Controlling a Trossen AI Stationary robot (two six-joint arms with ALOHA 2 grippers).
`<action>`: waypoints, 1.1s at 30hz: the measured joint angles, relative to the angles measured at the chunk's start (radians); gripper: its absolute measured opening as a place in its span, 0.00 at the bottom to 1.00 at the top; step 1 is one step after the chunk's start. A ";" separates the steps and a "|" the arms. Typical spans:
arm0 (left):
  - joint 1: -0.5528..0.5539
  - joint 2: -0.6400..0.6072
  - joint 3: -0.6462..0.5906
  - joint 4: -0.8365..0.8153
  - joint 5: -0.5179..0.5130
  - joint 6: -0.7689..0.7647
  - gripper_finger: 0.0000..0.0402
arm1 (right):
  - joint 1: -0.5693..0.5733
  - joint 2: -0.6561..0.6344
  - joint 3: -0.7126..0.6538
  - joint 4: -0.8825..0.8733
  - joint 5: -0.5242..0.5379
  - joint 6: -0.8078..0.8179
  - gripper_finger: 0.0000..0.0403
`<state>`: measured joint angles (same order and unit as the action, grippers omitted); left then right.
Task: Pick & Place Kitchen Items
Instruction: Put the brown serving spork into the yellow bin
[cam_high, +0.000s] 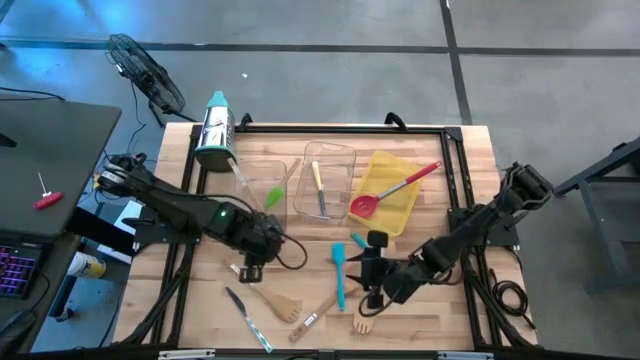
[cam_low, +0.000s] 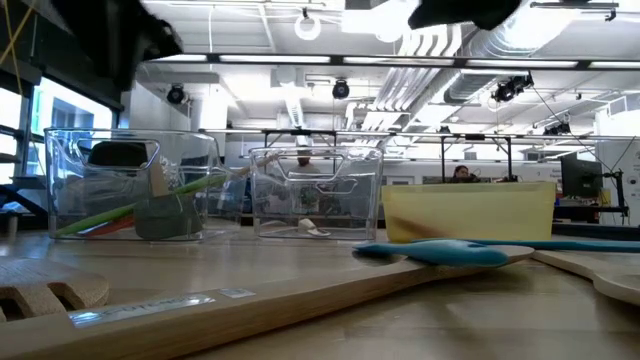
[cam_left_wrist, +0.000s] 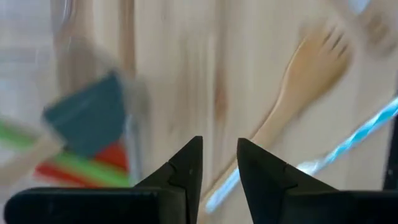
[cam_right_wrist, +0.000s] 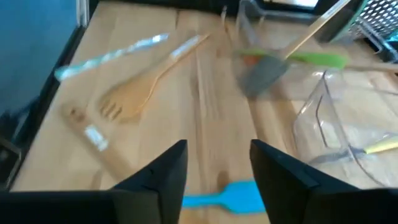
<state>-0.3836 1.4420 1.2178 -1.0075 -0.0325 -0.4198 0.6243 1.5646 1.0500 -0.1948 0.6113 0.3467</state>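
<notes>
Kitchen items lie loose on the wooden table: a teal spatula (cam_high: 340, 277), a smaller teal one (cam_high: 358, 243), a wooden fork (cam_high: 277, 301), a striped-handled knife (cam_high: 249, 319) and more wooden utensils near the front edge. My left gripper (cam_high: 250, 268) hangs open, pointing down over bare wood beside the wooden fork (cam_left_wrist: 298, 87), with nothing between its fingers (cam_left_wrist: 219, 152). My right gripper (cam_high: 370, 280) is open above the teal spatula (cam_right_wrist: 227, 196), clear of it. A green spatula (cam_high: 272, 195) sticks out of the left clear bin. A red spoon (cam_high: 392, 188) lies in the yellow bin.
Two clear bins (cam_high: 258, 172) (cam_high: 345, 160) and a yellow bin (cam_high: 400, 215) stand in a row across the table's far half. A steel box grater with a teal handle stands at the far left. Both arms reach in over the middle; the black frame rails edge the table.
</notes>
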 joint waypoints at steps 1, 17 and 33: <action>0.001 0.000 -0.002 0.044 0.000 -0.007 0.24 | 0.006 0.000 0.000 -0.022 -0.017 0.001 0.45; -0.092 0.031 -0.002 0.419 -0.135 -0.236 0.24 | 0.012 -0.039 0.000 -0.260 -0.352 -0.015 0.51; -0.206 0.280 -0.003 0.892 -0.189 -0.244 0.24 | 0.180 -0.081 0.000 -0.199 -0.675 -0.030 0.49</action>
<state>-0.5896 1.7219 1.2151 -0.1159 -0.2219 -0.6636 0.8047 1.4837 1.0500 -0.3939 -0.0632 0.3165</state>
